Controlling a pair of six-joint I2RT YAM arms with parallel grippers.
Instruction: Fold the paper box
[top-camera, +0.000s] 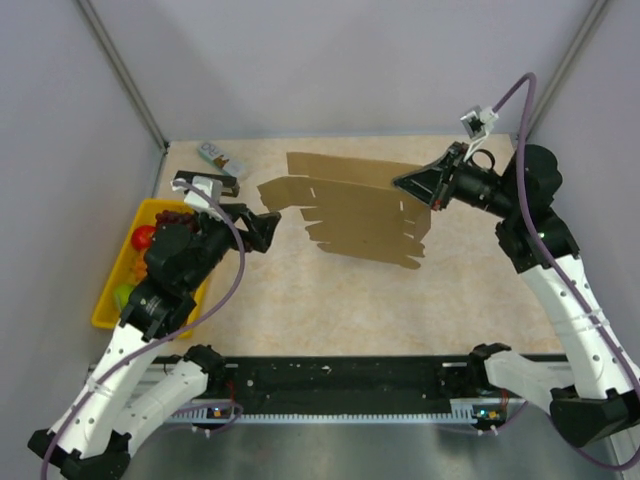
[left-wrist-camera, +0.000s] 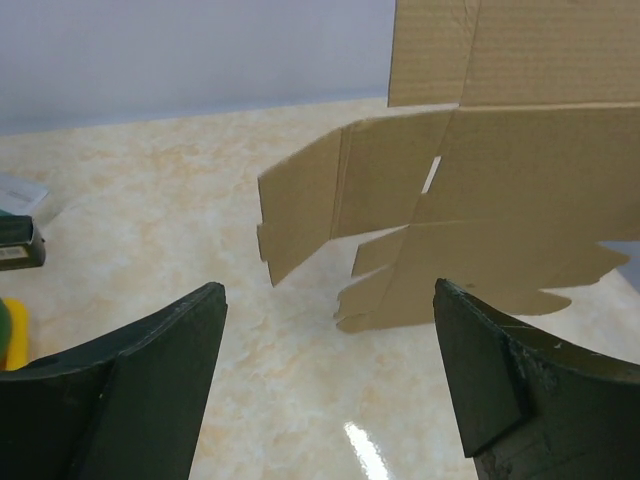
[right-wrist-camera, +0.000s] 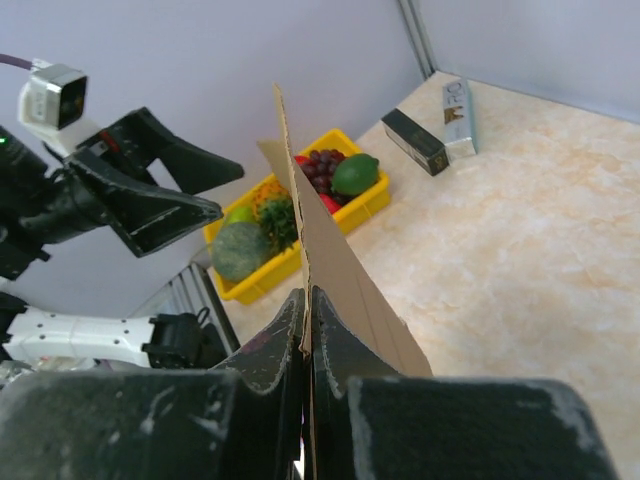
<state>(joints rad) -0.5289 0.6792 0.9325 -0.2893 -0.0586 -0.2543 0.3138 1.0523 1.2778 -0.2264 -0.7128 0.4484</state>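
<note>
The paper box is a flat brown cardboard sheet with tabs and flaps, held up off the table near the middle. My right gripper is shut on its right edge; in the right wrist view the sheet runs edge-on out from between the pinched fingers. My left gripper stands open just left of the sheet's left flap, apart from it. In the left wrist view the sheet hangs ahead, beyond the open gripper, with nothing between the fingers.
A yellow tray of fruit and vegetables sits at the left table edge, under the left arm. A slim black box and a small white packet lie at the back left. Grey walls close in the back and sides.
</note>
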